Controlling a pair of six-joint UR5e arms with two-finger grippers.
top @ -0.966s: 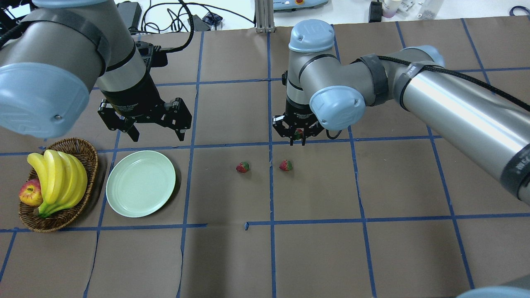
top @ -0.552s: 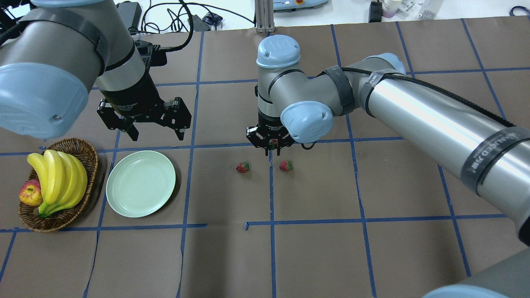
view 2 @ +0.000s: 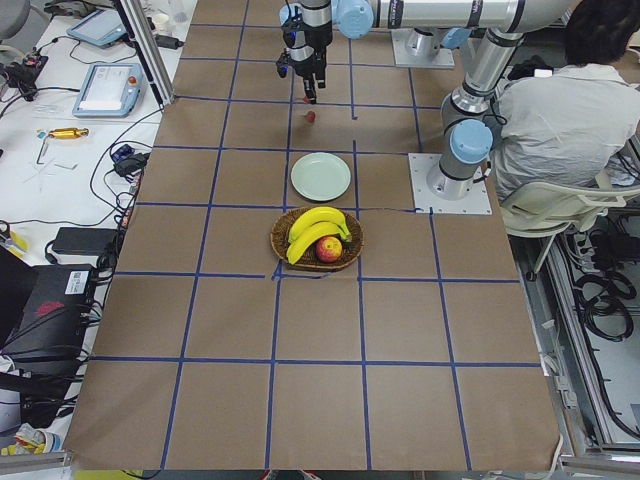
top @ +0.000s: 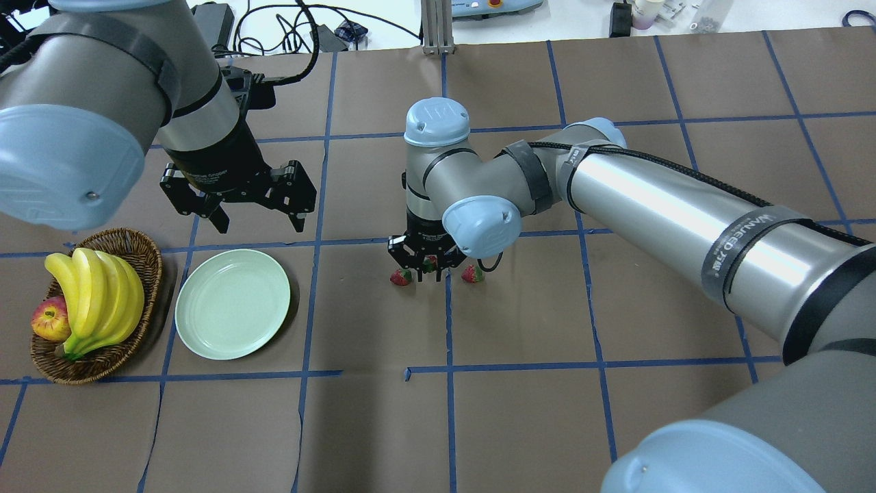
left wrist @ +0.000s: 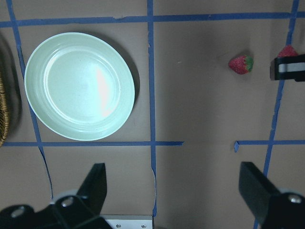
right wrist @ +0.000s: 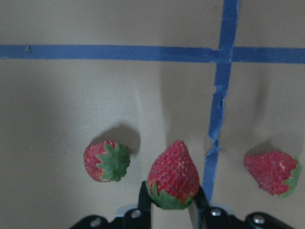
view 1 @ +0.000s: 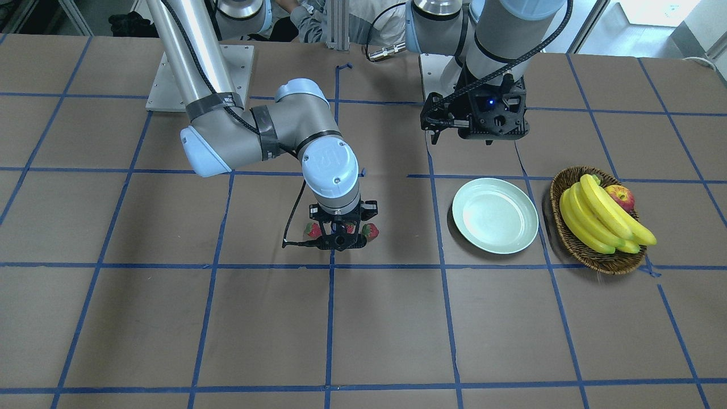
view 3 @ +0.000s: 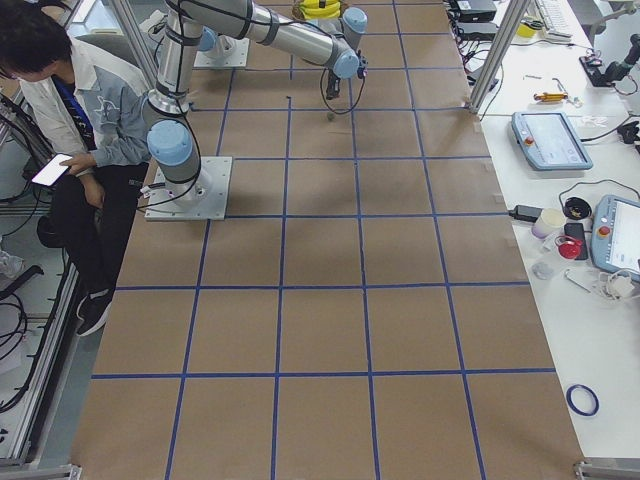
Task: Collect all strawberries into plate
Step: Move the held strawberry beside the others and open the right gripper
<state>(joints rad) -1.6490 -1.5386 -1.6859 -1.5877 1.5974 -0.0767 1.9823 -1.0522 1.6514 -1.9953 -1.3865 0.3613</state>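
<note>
2 silver arms [top: 657, 198], pale-blue joint caps [top: 436, 122]

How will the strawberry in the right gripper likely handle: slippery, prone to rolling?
The strawberry looks tiny beside the right gripper, so probably light. Its tapered body is pinched near the leafy cap, so it might slip out if the grip loosens. Being rounded, it would likely roll slightly on the glossy plate before settling.

Lettering on the arms
A black band [top: 744, 239] round the right arm [top: 650, 198] reads "WANJEED"; its blue wrist cap [top: 436, 120] bears no visible logo; white print on the left tool [top: 261, 220] is illegible.
</note>
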